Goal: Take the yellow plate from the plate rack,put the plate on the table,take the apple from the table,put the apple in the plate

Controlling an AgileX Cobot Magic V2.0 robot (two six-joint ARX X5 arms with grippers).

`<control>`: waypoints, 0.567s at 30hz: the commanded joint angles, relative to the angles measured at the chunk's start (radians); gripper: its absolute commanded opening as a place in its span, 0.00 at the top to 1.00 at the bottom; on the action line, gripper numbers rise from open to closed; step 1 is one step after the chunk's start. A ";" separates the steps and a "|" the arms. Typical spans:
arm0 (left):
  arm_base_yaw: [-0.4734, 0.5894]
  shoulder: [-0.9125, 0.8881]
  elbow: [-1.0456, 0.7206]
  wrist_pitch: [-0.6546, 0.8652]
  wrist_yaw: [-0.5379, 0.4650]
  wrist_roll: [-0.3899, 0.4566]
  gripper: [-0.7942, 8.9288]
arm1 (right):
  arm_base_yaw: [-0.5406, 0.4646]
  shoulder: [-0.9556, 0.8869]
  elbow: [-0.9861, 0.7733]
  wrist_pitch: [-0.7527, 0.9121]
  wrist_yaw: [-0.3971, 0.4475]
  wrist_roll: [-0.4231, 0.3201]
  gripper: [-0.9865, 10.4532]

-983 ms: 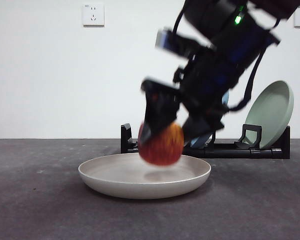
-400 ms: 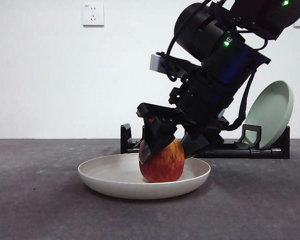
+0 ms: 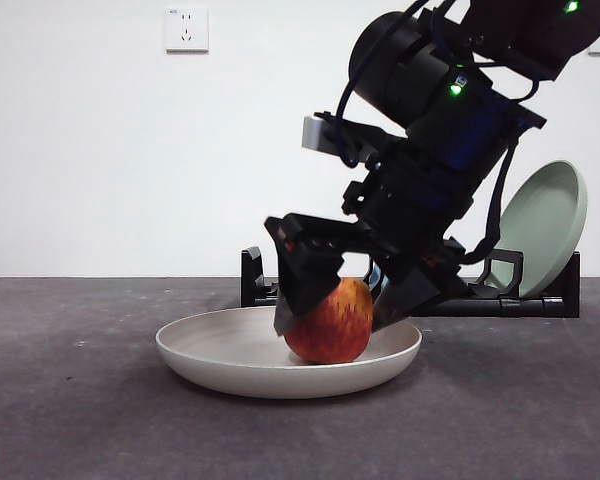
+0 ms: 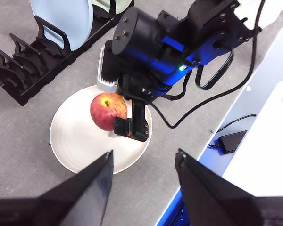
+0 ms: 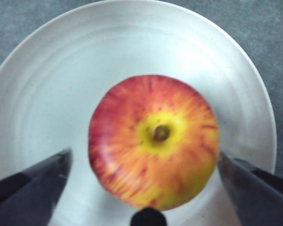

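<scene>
On the table (image 3: 80,420), the yellow plate (image 3: 220,360) holds the apple (image 3: 330,322), right claw (image 3: 342,305) spread open around it.

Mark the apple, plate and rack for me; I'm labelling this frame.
apple (image 3: 330,322): front view, its red side.
plate (image 3: 215,352): front view, bare inner wall on one side of the apple.
rack (image 4: 35,70): left wrist view, black prongs.

A red-and-yellow apple (image 5: 153,141) sits stem-up in the yellow plate (image 5: 52,89) on the grey counter (image 5: 273,42), the right gripper (image 5: 146,188) fingers (image 5: 30,188) spread clear either side.
</scene>
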 commanded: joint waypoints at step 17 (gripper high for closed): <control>-0.002 0.000 -0.003 -0.062 0.016 -0.003 0.69 | 0.002 -0.635 -0.005 -0.690 -0.089 0.010 0.42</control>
